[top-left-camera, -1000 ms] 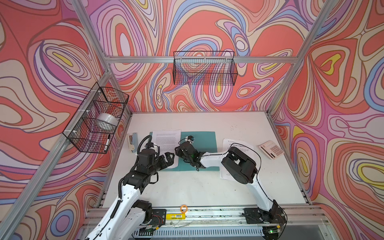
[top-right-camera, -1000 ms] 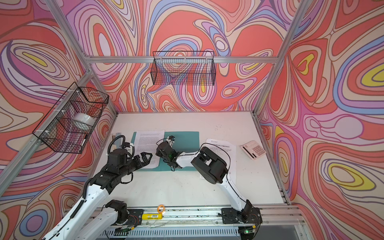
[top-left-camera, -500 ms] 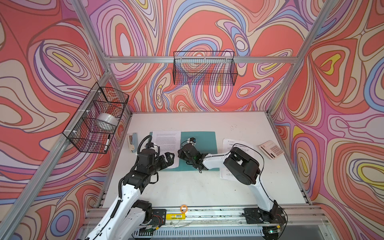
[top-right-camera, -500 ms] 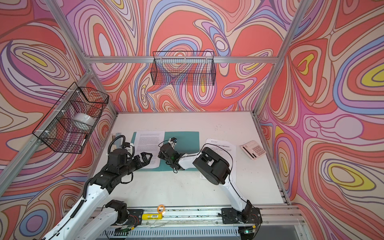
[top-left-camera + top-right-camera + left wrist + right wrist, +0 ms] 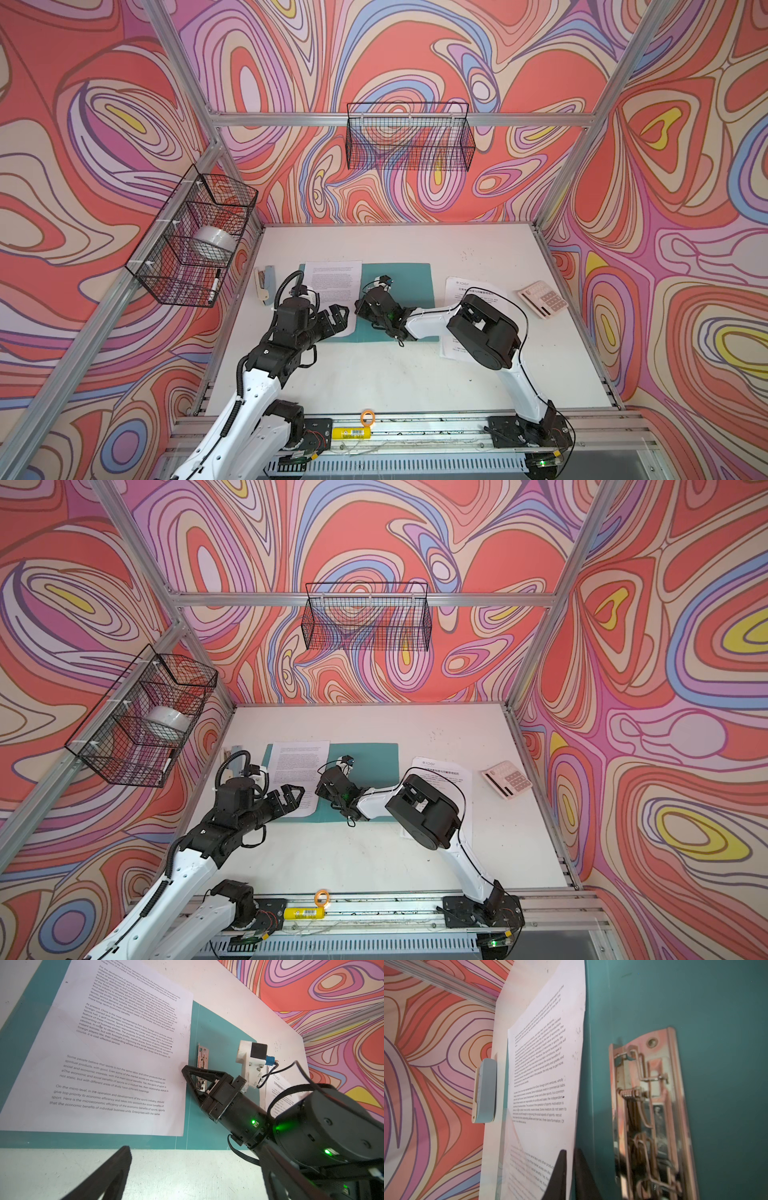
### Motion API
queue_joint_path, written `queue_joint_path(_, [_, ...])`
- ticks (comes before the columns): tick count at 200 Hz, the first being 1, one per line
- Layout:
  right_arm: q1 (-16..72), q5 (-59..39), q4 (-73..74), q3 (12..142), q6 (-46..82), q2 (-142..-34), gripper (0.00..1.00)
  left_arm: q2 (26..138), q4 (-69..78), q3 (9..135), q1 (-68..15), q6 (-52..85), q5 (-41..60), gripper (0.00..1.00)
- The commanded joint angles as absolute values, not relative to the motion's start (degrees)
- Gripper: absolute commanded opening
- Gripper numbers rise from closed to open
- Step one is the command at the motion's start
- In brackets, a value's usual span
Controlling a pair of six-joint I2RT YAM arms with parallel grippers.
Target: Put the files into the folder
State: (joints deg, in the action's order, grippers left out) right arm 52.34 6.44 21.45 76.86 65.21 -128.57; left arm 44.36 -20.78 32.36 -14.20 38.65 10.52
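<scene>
On the white counter [image 5: 374, 374] we see, from the left, a grey-blue stapler [image 5: 264, 284] near the wall. Next to it the teal folder [image 5: 409, 282] lies open and flat, with a printed sheet [image 5: 332, 282] of dense text resting on its left half. The left end effector [image 5: 341, 319] hangs released, jaws wide, over that sheet's near right corner. The right end effector [image 5: 184, 1071] reaches across and is clenched on the sheet's right edge, just beside the folder's metal clip [image 5: 202, 1064]. Farther right a second sheet [image 5: 459, 286] lies on the counter, partly under the right arm. Beyond it sits a calculator [image 5: 542, 299].
</scene>
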Motion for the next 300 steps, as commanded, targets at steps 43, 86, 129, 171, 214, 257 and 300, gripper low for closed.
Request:
queue_joint_path(43, [52.6,5.6,23.0,76.1,66.8,-129.5,0.04,43.7,-21.0,32.3,-13.9,39.0,10.6,0.96])
queue_joint_path(86, [52.6,5.3,23.3,76.5,68.3,-130.2,0.0,43.7,-20.9,32.2,-13.9,39.0,10.4,0.96])
queue_joint_path(129, [52.6,5.2,23.2,77.0,69.7,-130.9,0.0,44.2,-20.7,32.2,-13.9,39.0,10.5,0.96])
queue_joint_path(171, [53.2,5.4,23.0,77.5,70.0,-131.3,0.0,44.2,-20.6,32.1,-13.9,38.8,10.5,0.96])
queue_joint_path(214, [53.6,5.2,22.6,78.8,70.8,-132.4,0.0,44.0,-20.7,32.2,-13.9,38.8,10.5,0.96])
queue_joint_path(257, [54.1,5.1,21.9,79.9,71.0,-133.0,0.0,44.0,-20.7,32.1,-13.9,38.8,10.5,0.96])
queue_joint_path(300, [54.3,4.9,21.8,80.6,71.3,-133.6,0.0,44.0,-20.7,32.1,-13.9,38.8,10.6,0.96])
